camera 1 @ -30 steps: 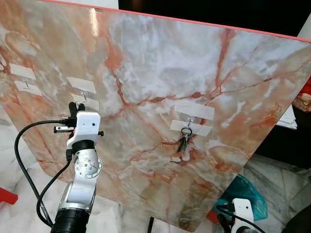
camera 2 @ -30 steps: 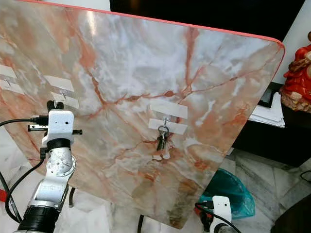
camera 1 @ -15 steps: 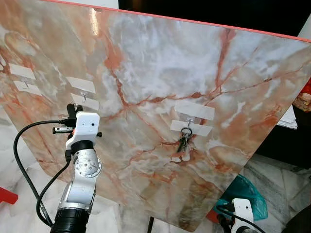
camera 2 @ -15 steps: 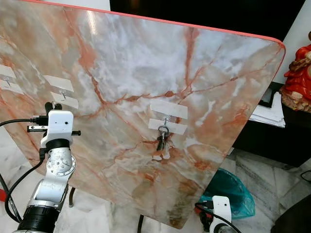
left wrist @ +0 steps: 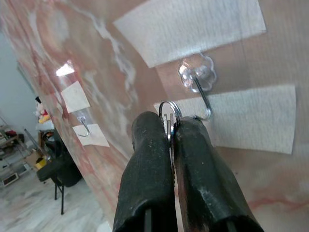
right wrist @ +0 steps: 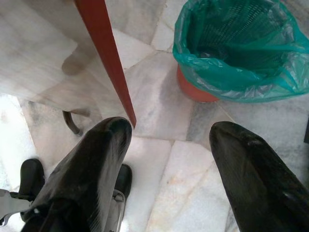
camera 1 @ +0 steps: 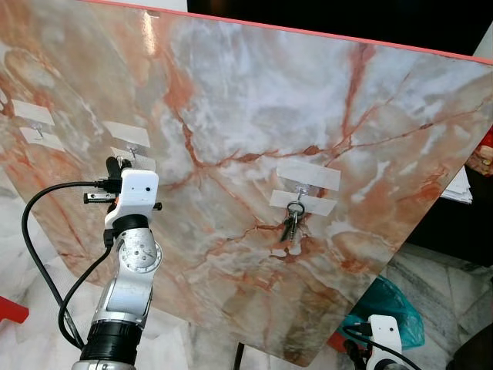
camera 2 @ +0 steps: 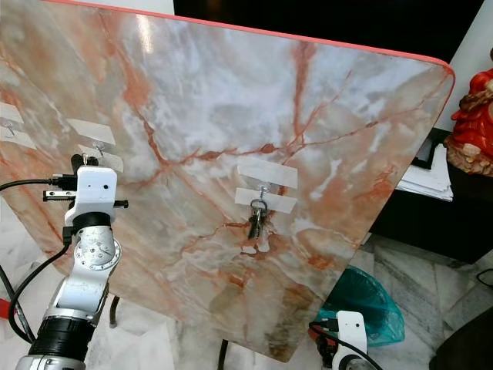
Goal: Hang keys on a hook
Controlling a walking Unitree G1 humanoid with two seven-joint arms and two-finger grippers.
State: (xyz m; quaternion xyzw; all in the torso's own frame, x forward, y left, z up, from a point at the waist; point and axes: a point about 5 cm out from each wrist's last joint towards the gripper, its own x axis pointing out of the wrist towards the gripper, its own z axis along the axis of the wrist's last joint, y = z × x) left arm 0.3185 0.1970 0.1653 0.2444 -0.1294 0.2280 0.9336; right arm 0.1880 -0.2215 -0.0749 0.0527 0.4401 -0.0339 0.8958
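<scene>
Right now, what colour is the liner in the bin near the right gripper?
Green; the bin liner shows best in the right wrist view, beyond the right gripper.

I see a glossy marble-patterned board (camera 1: 254, 116) with a red edge. My left claw (left wrist: 170, 126) has matt black rubbery fingers (left wrist: 145, 164) on a shiny metal key ring (left wrist: 168, 109). The clear plastic hook (left wrist: 195, 72) sits between two strips of matt white tape (left wrist: 193, 24).

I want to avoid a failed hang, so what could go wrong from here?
The key ring sits beside the hook, not yet over its tip; opening the left tool now would likely drop the keys. Pushing hard might loosen the hook, held on the marble board by its clear plastic base.
</scene>
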